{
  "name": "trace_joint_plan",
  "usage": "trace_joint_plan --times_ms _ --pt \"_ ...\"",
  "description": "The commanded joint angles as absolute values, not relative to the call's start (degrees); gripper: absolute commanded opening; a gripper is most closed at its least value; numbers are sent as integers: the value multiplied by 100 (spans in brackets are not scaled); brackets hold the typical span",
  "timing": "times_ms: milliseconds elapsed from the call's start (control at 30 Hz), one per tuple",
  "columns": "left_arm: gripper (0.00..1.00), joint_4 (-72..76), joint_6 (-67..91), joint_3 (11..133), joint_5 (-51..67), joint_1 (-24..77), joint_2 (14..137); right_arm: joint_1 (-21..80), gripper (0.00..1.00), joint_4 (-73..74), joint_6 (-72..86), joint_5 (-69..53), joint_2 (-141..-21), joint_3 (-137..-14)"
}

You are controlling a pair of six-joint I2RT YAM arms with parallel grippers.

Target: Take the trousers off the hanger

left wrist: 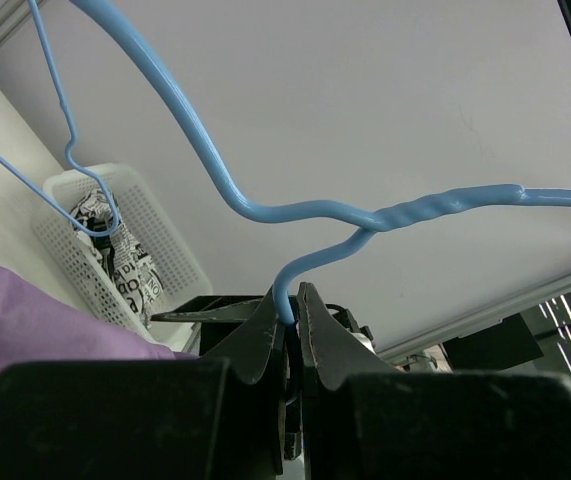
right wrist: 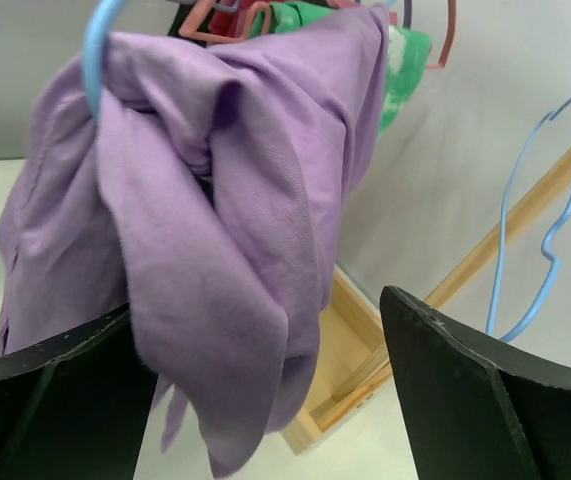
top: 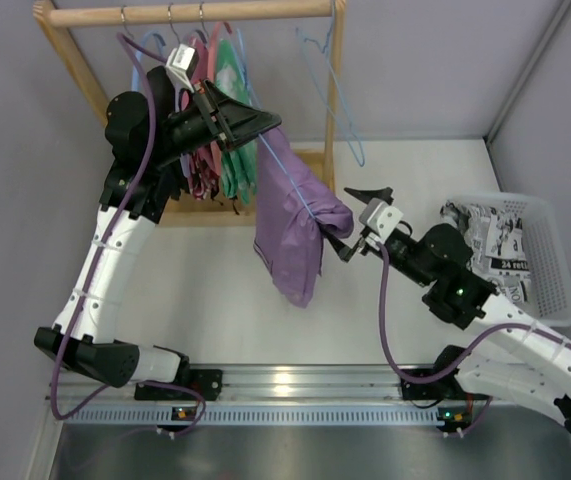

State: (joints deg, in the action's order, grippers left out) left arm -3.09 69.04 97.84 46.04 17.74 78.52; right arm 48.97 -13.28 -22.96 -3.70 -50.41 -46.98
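The left gripper (left wrist: 290, 305) is clamped on the hanger (left wrist: 365, 215) near its neck, holding it tilted above the desk (top: 205, 290). The trousers (top: 290, 225) hang bunched over its lower end, and the right gripper (top: 357, 222) stands apart just beside them. If it closes on wire along with cloth, pulling could twist the hanger loose or snag the fabric.

Plain pale grey walls (top: 425, 60), corner seam (top: 525, 72) at right. White table (top: 205, 300), evenly lit. Wooden clothes rack (top: 190, 12) back left, 1 round top bar. White mesh basket (top: 565, 280) at right edge. Metal rail (top: 295, 385) along near edge, glare spot on it.
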Motion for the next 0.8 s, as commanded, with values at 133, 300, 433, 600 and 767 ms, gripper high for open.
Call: trace_joint_plan --times_ms 133,300,433,600,767 --pt "0 316 6970 10099 4526 1793 7761 4975 87 -1239 -2742 -668 -4553 -4676" --pt "0 316 6970 10108 4500 1802 7778 4957 86 -1345 -2768 -484 -4667 -4755" --pt "0 316 6978 10125 4509 1793 7770 4939 86 -1450 -2768 -422 -4807 -4825" --pt "0 308 6996 10090 4509 1802 7761 4931 83 -2038 -2821 -26 -5141 -4851" --pt "0 308 6996 10046 4500 1819 7717 4913 74 -2522 -2883 -26 -5405 -4957"
